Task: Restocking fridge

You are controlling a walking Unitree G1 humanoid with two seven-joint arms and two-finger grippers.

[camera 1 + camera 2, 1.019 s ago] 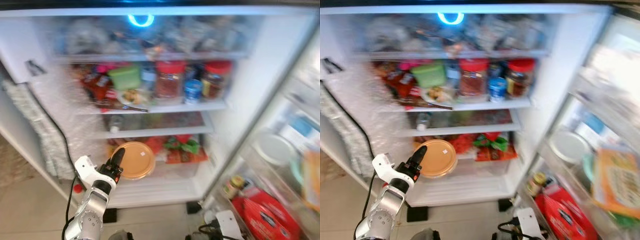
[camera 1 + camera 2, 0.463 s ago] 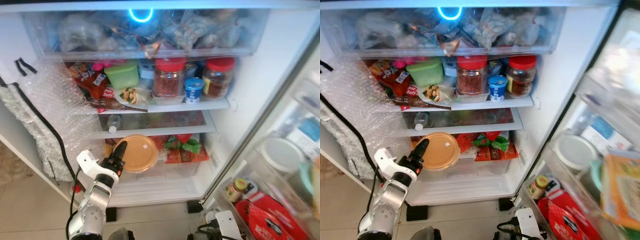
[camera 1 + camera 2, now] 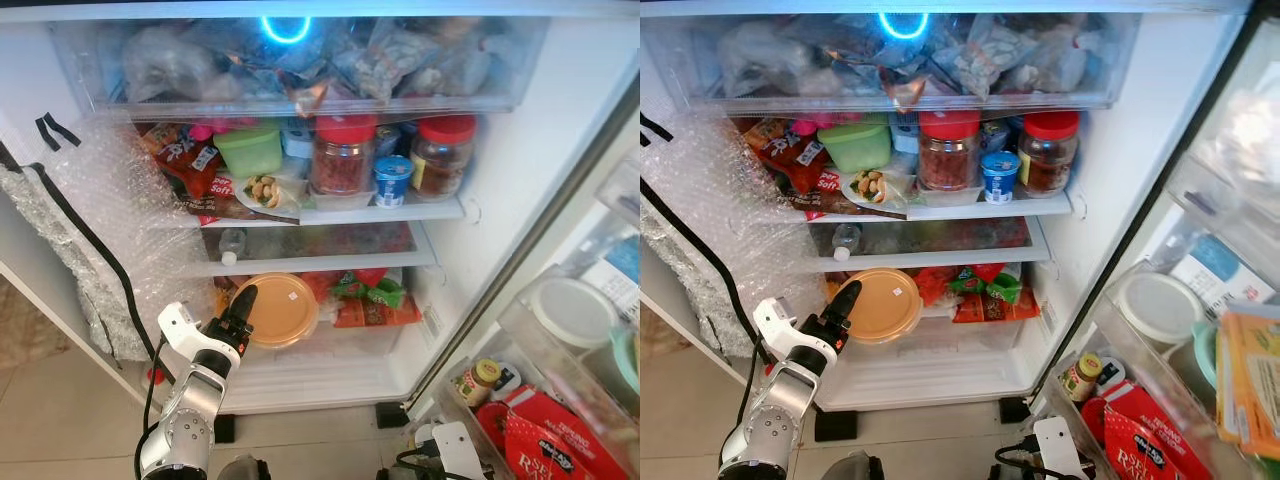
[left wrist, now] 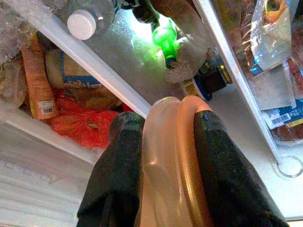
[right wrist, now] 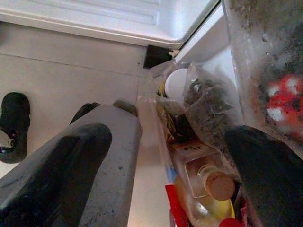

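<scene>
Container (image 3: 281,308) pinched on edge by left gripper (image 4: 163,137) at lower shelf (image 3: 330,340); level, slow insertion past red packets (image 3: 365,300) judged best.

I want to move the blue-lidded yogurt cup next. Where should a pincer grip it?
Grip the yogurt cup across its sides, below the lid, coming straight from the front. It stands upright at the shelf edge, with red-lidded jars close on both flanks.
</scene>
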